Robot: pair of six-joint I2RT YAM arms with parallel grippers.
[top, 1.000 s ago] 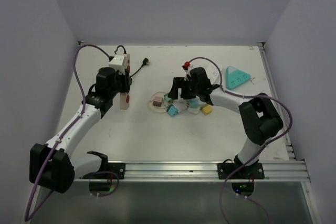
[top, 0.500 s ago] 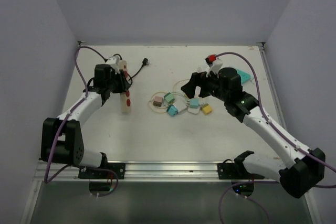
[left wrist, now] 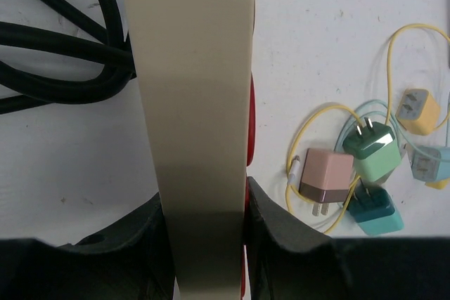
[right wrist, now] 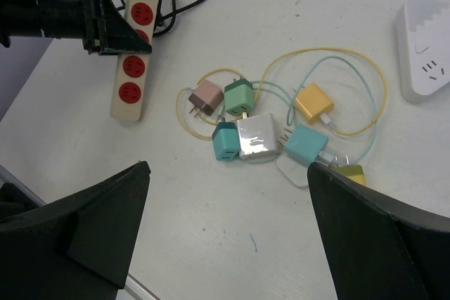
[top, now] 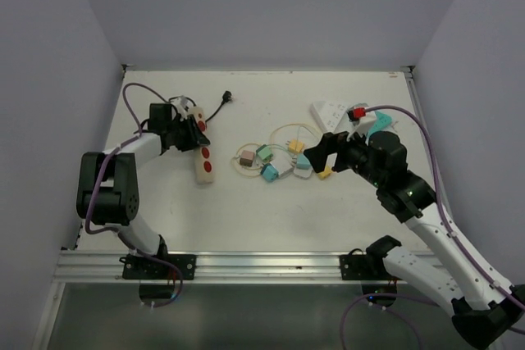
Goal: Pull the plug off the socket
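Note:
A cream power strip [top: 203, 163] with red sockets lies at the left of the table. It also shows in the left wrist view [left wrist: 193, 103] and the right wrist view [right wrist: 133, 68]. My left gripper [top: 184, 131] [left wrist: 204, 205] is shut on its middle. The sockets I can see hold no plug. Its black cord and plug [top: 227, 97] trail behind it. My right gripper [top: 321, 152] [right wrist: 226, 166] is open and empty, hovering above a pile of small chargers [top: 279, 161] [right wrist: 256, 135].
A white adapter block [top: 328, 111] [right wrist: 425, 50] and a teal triangular one [top: 380, 121] lie at the back right. Yellow and pale green cables [right wrist: 351, 82] loop around the chargers. Walls stand on the left, back and right sides.
My left arm has lowered the strip onto the table. My right arm has pulled back from the charger pile to the right and risen.

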